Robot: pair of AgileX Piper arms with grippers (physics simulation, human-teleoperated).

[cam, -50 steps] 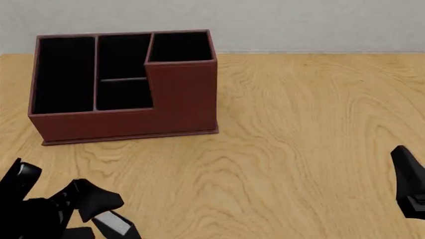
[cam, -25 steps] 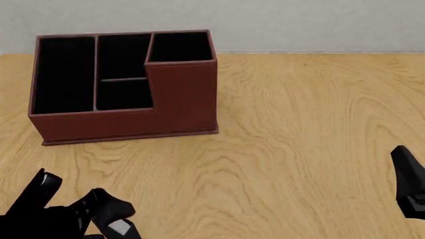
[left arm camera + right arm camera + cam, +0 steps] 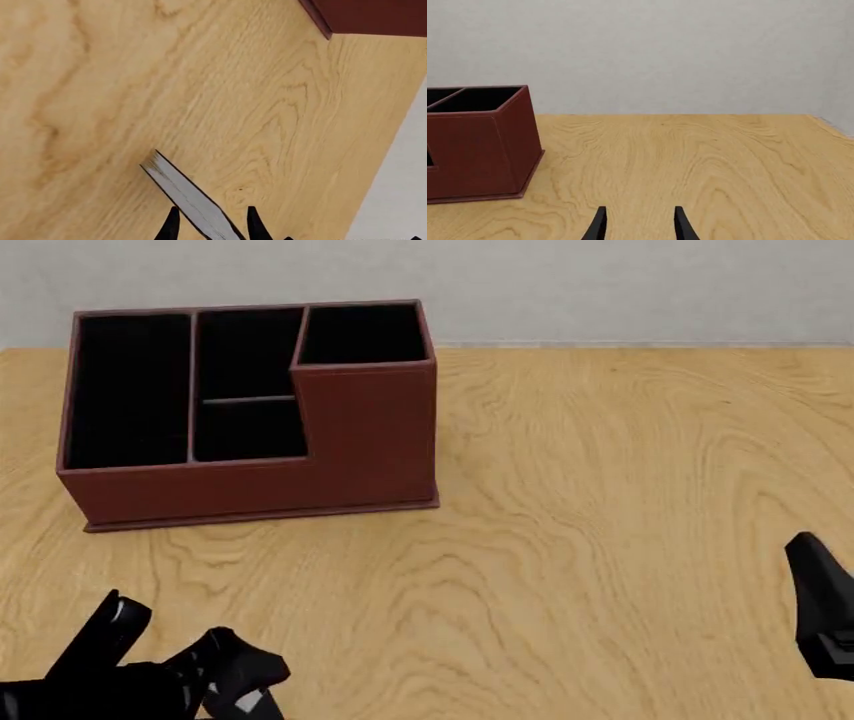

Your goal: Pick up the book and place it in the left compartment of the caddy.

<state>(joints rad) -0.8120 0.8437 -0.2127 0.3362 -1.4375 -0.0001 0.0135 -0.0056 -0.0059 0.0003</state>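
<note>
Between the left end effector's [image 3: 210, 225] fingertips sits the book [image 3: 187, 196], not yet clamped

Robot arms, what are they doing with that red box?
The left gripper has its jaws open at a thin book, lying near the front edge of the wooden table. The reddish-brown caddy sits farther back, and its long left compartment has nothing in it, so the book is not yet put away. The right gripper holds nothing, jaws open, off to the right.
</note>
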